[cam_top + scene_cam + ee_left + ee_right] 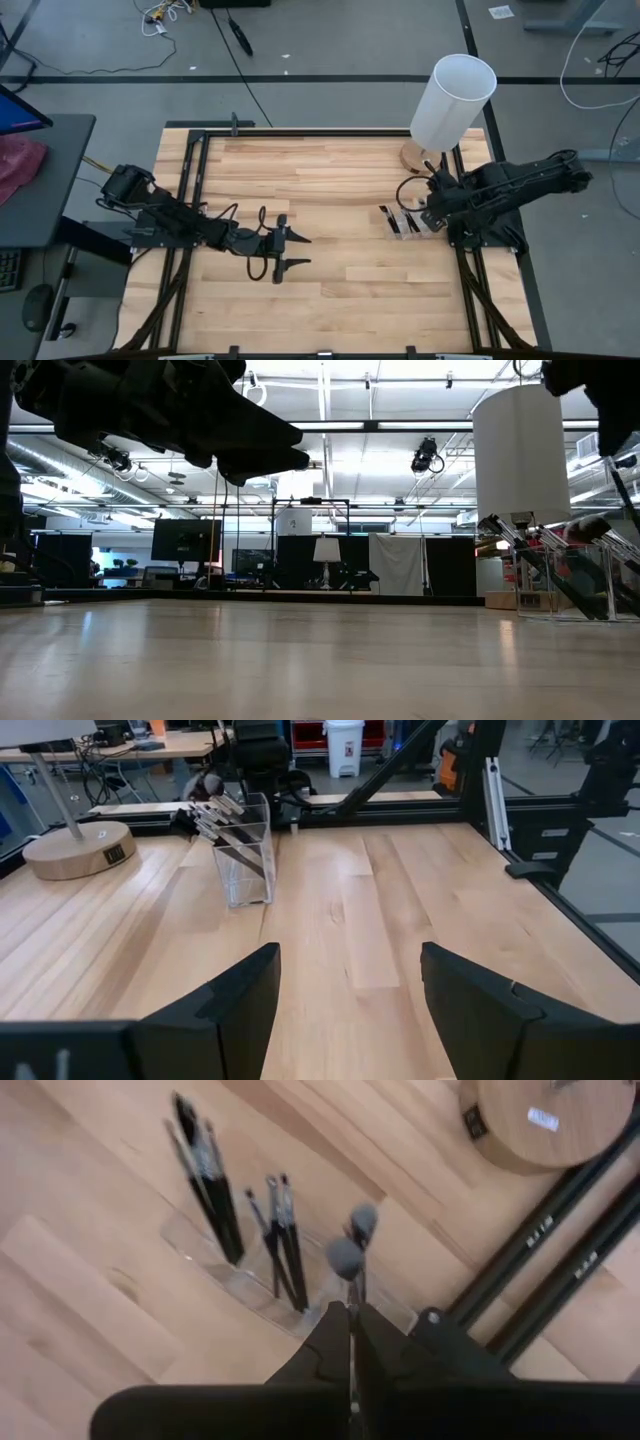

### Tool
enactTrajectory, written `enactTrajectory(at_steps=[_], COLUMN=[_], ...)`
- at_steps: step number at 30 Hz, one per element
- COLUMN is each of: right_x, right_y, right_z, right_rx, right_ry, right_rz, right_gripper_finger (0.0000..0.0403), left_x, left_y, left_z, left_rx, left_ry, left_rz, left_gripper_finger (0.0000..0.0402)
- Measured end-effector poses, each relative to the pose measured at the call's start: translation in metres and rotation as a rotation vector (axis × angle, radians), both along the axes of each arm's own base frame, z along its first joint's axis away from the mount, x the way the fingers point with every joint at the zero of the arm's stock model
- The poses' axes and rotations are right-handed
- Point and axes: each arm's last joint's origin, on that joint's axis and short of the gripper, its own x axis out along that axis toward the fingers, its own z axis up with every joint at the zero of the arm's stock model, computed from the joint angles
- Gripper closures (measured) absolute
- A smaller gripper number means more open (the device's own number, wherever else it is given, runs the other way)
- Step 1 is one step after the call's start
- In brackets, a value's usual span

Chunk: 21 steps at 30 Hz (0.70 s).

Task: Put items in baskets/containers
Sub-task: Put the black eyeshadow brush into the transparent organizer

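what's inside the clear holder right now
Several dark brushes stand leaning in the clear holder. The shut right gripper hangs over it, apparently pinching one brush's handle. The holder's bottom and an exact brush count can't be made out.

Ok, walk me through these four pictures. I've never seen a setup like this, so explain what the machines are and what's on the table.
Two dark robot arms work at a wooden table. One picture looks down from above, one looks level across the tabletop, and two come from cameras on the arms' wrists. The left pincer hangs open over bare wood, holding nothing. The right pincer is shut on a brush with a grey bristle head, right above a clear plastic holder. Several thin dark brushes already stand in that holder. Beside it is a white cylinder on a round wooden base.
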Motion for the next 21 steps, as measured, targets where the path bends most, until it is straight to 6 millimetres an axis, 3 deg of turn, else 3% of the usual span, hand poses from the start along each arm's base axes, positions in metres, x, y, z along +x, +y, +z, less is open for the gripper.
enactTrajectory(at_steps=[9,21], right_x=[-0.002,0.001], right_y=[-0.002,-0.001], right_z=[-0.024,-0.044], right_rx=[0.022,0.057], right_ry=[0.114,0.128], right_rz=[0.009,-0.037], right_gripper_finger=[0.0401,0.0353], left_x=[0.0,0.0], left_y=[0.0,0.0], left_z=[0.0,0.0], left_rx=[0.0,-0.001], left_ry=[0.0,0.0], left_rz=[0.0,0.0], left_gripper_finger=[0.0158,0.0158])
